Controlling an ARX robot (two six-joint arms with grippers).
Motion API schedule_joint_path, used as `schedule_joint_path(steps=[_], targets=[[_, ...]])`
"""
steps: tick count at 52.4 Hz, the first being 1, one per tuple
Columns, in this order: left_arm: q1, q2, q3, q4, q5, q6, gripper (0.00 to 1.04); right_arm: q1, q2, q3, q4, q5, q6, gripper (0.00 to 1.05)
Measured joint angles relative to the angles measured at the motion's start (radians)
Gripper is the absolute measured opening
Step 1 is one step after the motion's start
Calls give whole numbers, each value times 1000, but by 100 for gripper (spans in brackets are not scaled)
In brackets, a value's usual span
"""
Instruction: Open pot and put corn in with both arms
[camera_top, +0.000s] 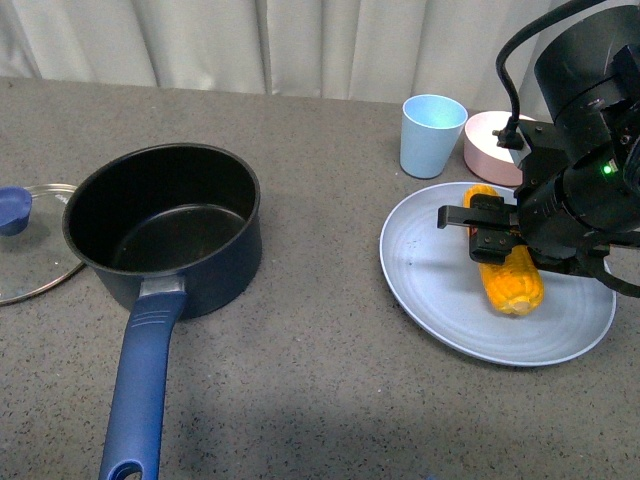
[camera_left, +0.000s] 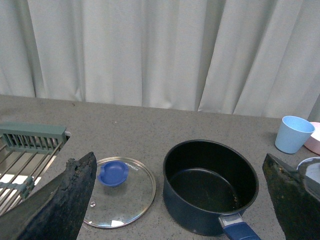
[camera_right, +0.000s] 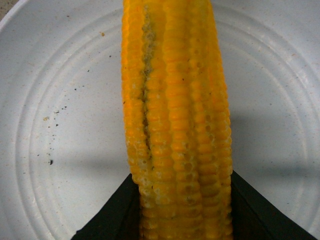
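Note:
The dark pot (camera_top: 165, 228) stands open at the left, its blue handle (camera_top: 140, 390) pointing toward me. Its glass lid (camera_top: 28, 240) with the blue knob lies flat on the table left of it. Pot (camera_left: 210, 186) and lid (camera_left: 119, 191) also show in the left wrist view, between the open fingers of my left gripper (camera_left: 182, 200), which hangs above and short of them. My right gripper (camera_top: 492, 240) is closing on the yellow corn (camera_top: 508, 265), which lies on the pale blue plate (camera_top: 430, 290). The corn (camera_right: 175, 125) fills the right wrist view between the two black fingers (camera_right: 107, 217).
A light blue cup (camera_top: 431, 134) and a pink bowl (camera_top: 492, 147) stand behind the plate. A metal dish rack (camera_left: 22, 155) is left of the lid. A white curtain hangs behind the grey table.

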Motion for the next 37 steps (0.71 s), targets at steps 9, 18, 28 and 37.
schedule_joint_path(steps=[9, 18, 28, 37], targets=[[0, 0, 0, 0, 0, 0, 98, -22, -27, -26, 26, -70, 9, 28], [0, 0, 0, 0, 0, 0, 98, -73, -159, -66, 113, -320, 113, 21], [0, 0, 0, 0, 0, 0, 98, -16, -172, 16, 204, -589, 305, 20], [0, 0, 0, 0, 0, 0, 98, 116, -66, 164, 221, -651, 467, 18]])
